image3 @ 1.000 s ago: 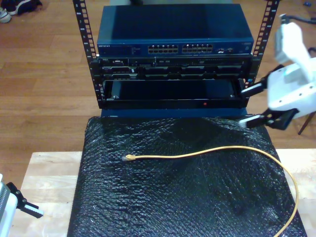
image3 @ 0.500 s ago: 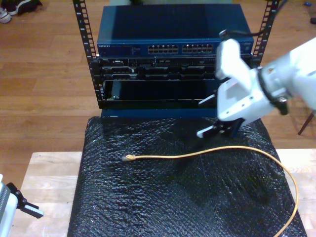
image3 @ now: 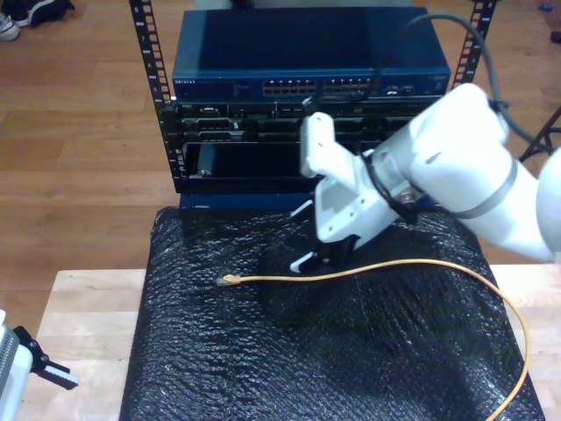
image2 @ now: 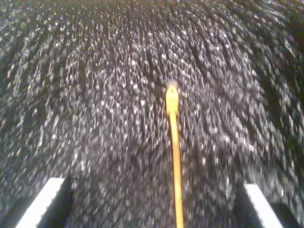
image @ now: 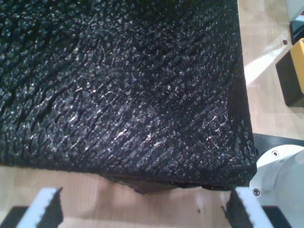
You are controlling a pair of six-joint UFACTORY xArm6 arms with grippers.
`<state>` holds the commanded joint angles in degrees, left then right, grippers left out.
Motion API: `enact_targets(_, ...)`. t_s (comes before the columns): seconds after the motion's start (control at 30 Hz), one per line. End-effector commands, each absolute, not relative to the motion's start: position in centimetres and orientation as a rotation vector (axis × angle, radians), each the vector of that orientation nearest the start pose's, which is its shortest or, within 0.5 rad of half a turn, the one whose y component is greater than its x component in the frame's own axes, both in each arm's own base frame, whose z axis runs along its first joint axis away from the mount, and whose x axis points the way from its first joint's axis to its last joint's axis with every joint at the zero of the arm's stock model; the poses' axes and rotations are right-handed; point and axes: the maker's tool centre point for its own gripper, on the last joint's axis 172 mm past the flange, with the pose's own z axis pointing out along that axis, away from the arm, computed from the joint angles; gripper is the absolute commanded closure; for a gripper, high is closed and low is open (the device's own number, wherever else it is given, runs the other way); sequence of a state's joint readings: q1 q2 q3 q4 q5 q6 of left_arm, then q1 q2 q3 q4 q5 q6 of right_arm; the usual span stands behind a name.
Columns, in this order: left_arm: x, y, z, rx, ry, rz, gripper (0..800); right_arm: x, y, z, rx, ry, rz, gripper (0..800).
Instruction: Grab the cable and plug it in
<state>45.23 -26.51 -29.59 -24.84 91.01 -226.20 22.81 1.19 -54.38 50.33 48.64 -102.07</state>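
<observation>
The cable (image2: 175,156) lies slack on black mat (image3: 368,351); your second pincer (image2: 154,204) is wide open, empty—centre over plug (image2: 171,97), descend. First pincer (image: 142,211) open, idle.

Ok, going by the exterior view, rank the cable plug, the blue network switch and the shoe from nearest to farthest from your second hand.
1. Cable plug, on the black mat toward the exterior view's left of my second hand.
2. Blue network switch, atop the rack behind.
3. Shoe, exterior view's top-left corner.

Open mat (image3: 263,360) all around the cable (image3: 368,271) tip; nothing beside it. Rack (image3: 307,105) walls off the mat's far edge. Second gripper (image3: 320,256) spread wide above the cable.
</observation>
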Motion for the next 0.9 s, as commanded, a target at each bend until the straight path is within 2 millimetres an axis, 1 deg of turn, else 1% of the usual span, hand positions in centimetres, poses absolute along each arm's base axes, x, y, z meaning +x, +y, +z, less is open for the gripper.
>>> enact_targets(0.1, 20.1, 4.1, 17.5, 1.888, -1.611, 0.541, 0, 42.4, 31.5, 18.2, 2.427, 2.538, 0.862, 12)
enact_targets(0.23, 20.1, 4.1, 17.4, 1.888, -1.611, 0.541, 0, 42.2, 32.8, 17.8, 2.450, 2.540, 0.814, 13)
enact_targets(0.37, 20.2, 4.2, 17.2, 1.894, -1.603, 0.540, 0, 42.4, 33.0, 17.3, 2.438, 2.531, 0.709, 12)
enact_targets(0.53, 20.2, 4.3, 17.1, 1.899, -1.596, 0.535, 0, 42.6, 34.3, 15.8, 2.346, 2.495, 0.567, 11)
enact_targets(0.63, 20.2, 4.3, 17.0, 1.900, -1.590, 0.533, 0, 42.5, 34.4, 14.8, 2.310, 2.466, 0.477, 11)
enact_targets(0.7, 20.2, 4.3, 17.0, 1.901, -1.589, 0.532, 0, 42.4, 34.7, 14.1, 2.278, 2.466, 0.425, 11)
enact_targets(0.77, 20.3, 4.4, 16.9, 1.907, -1.592, 0.533, 0, 42.1, 35.4, 13.5, 2.259, 2.466, 0.390, 11)
enact_targets(0.9, 20.3, 4.4, 16.9, 1.906, -1.591, 0.532, 0, 42.4, 35.7, 12.8, 2.256, 2.451, 0.358, 11)
